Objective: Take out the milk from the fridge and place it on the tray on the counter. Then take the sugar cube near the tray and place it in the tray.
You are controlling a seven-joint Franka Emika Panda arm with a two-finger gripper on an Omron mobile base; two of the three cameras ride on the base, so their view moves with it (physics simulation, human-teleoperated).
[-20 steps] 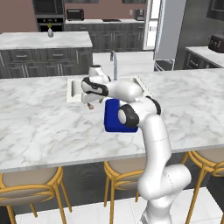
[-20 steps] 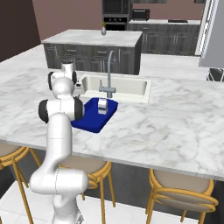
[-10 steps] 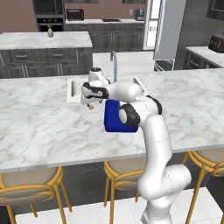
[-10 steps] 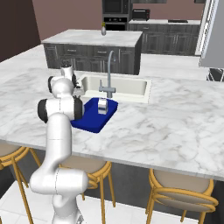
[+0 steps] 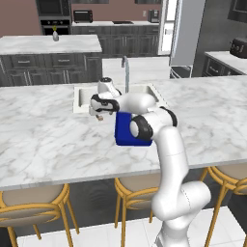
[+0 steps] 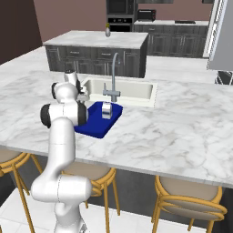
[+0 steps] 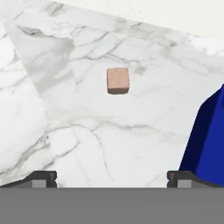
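1. Marble-patterned desk (image 5: 43, 140), white with grey veins, runs long and smooth around an inset white sink (image 6: 119, 88) with a steel faucet (image 6: 111, 77).
2. Deep-blue tray (image 6: 93, 128), rectangular with low walls, lies near the sink; the milk (image 6: 106, 110) stands upright in it, with no readable writing.
3. Gripper (image 5: 100, 114), jaws wide apart, has shifted slightly right since earlier.
4. Sugar cube (image 7: 117, 80), matte tan, rests on bare marble just left of the tray.

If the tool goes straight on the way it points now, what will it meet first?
Most likely the sugar cube, lying on the bare counter ahead of the open tool, roughly centred between its tips. The tray stays off to one side.
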